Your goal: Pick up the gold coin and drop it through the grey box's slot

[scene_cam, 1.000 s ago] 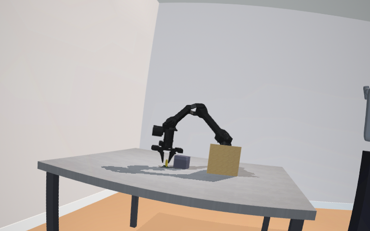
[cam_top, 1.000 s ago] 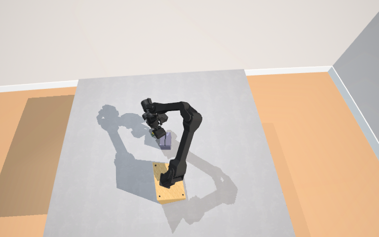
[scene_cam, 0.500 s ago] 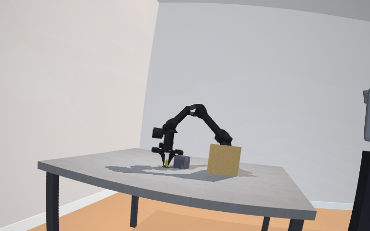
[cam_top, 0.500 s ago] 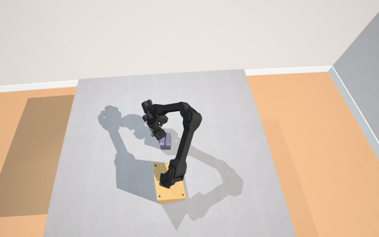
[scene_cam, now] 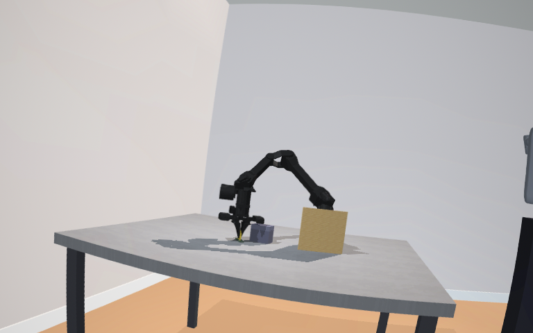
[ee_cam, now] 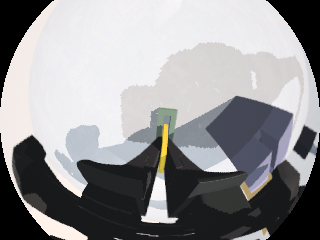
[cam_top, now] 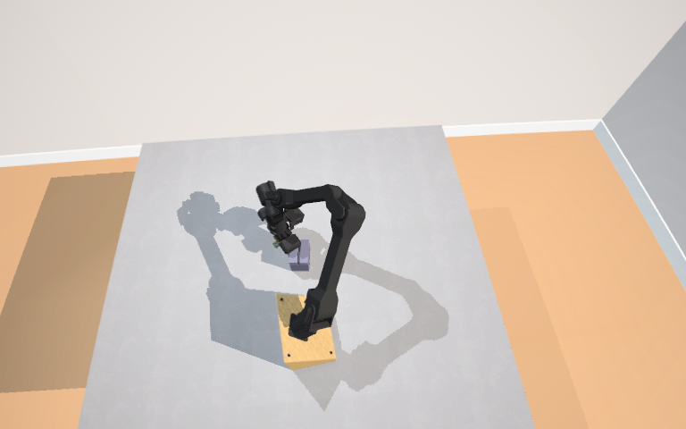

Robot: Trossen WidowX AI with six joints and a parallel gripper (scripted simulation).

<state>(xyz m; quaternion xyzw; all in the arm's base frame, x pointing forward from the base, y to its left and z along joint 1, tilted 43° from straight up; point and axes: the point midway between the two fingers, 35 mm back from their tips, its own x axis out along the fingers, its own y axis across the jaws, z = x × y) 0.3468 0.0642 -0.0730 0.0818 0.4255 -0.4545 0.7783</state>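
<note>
Wrist view: the claw (ee_cam: 160,160) is clenched on the coin (ee_cam: 163,148), which is held edge-on in the green holder (ee_cam: 166,116) just beside the grey box (ee_cam: 254,130). Thin, stiff and likely slippery, the coin is best gripped across its flat faces.

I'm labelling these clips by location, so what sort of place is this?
Probably a bare test room for a robot: a grey table on dark legs, one black arm bolted to a wooden block, plain walls and an orange floor.
</note>
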